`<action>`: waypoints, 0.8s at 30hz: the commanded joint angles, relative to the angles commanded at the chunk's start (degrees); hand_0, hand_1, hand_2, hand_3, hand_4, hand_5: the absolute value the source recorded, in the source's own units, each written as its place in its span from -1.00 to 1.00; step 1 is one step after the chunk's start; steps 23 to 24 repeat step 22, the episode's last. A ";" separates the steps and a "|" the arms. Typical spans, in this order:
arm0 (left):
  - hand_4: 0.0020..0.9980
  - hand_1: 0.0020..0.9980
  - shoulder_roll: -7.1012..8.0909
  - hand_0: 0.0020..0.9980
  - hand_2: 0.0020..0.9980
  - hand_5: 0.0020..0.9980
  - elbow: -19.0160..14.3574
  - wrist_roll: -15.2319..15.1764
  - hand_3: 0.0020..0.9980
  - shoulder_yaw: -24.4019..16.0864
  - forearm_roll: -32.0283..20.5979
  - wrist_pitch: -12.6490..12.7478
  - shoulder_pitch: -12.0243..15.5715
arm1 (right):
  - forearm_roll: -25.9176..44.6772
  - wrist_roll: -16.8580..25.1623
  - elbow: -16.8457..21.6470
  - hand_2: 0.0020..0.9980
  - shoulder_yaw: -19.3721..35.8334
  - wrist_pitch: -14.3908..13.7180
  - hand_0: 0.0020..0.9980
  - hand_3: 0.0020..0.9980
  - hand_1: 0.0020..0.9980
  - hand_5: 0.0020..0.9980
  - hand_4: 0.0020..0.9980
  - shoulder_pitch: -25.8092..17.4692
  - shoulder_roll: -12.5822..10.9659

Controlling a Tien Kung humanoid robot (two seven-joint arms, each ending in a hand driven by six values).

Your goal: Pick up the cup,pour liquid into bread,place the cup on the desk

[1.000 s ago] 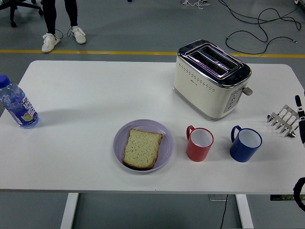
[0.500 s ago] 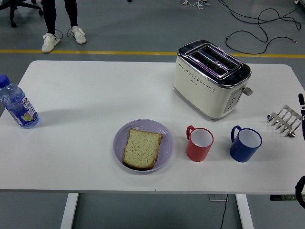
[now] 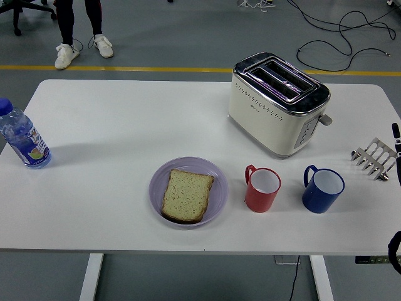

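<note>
Bread point(image 3: 187, 195) lies flat on a lilac plate point(image 3: 218, 185) near the desk's point(image 3: 125, 138) front edge, a single slice set a little askew, so anything tipped from above would land on it and the plate would catch the run-off. Just right of the plate stands a red cup point(image 3: 262, 189), upright, handle turned to the far left; a blue cup point(image 3: 322, 189) stands beside it further right, also upright, handle to the left as well. The task names only "the cup", so which of the two is meant I cannot settle; the red one sits nearer the bread. Both rest on the desk, apart from each other and from the plate, which fits a cup waiting to be lifted as well as one set back down after pouring; the slice shows no clear wet patch, though that is hard to judge from here. Behind the cups stands a cream toaster point(image 3: 277, 103), slots empty, and a metal toast rack point(image 3: 374, 157) sits at the right edge. A water bottle point(image 3: 22, 137) stands far left. Of the right robot hand point(image 3: 396, 153) only a dark sliver shows at the picture's right border by the rack; whether its fingers are spread or curled I cannot tell. The left arm is out of view.
</note>
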 joint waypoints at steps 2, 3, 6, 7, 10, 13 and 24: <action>-0.22 0.41 -0.01 0.32 0.46 0.86 0.00 0.01 0.27 0.02 -0.04 0.00 -0.02 | 0.08 0.01 -0.08 0.48 0.07 -0.02 0.54 0.36 0.42 -0.32 0.31 -0.01 0.02; -0.22 0.41 -0.02 0.32 0.46 0.86 0.00 0.03 0.27 -0.10 0.06 0.01 -0.03 | 0.08 0.02 -0.10 0.48 0.06 -0.05 0.54 0.36 0.42 -0.32 0.31 -0.01 0.03; -0.22 0.41 -0.03 0.32 0.46 0.86 0.00 0.12 0.27 -0.59 0.56 0.00 -0.11 | 0.09 0.04 -0.13 0.48 0.12 -0.07 0.54 0.36 0.42 -0.32 0.31 0.16 0.16; -0.22 0.41 -0.03 0.32 0.46 0.86 0.00 0.17 0.27 -0.91 0.85 0.00 -0.16 | 0.08 0.04 -0.12 0.48 0.20 -0.07 0.54 0.36 0.42 -0.32 0.31 0.28 0.23; -0.22 0.41 -0.03 0.32 0.46 0.86 0.00 0.19 0.27 -1.08 0.97 0.00 -0.24 | 0.04 0.02 -0.09 0.48 0.29 -0.08 0.54 0.36 0.42 -0.32 0.31 0.44 0.22; -0.22 0.40 -0.04 0.32 0.45 0.86 0.00 0.21 0.26 -1.19 1.08 -0.01 -0.26 | 0.04 -0.03 -0.07 0.48 0.39 -0.12 0.54 0.35 0.42 -0.32 0.30 0.39 0.20; -0.22 0.40 -0.03 0.33 0.45 0.86 0.00 0.19 0.26 -0.85 0.77 -0.02 -0.23 | 0.09 -0.08 -0.11 0.48 0.26 -0.18 0.54 0.35 0.42 -0.33 0.29 0.34 0.17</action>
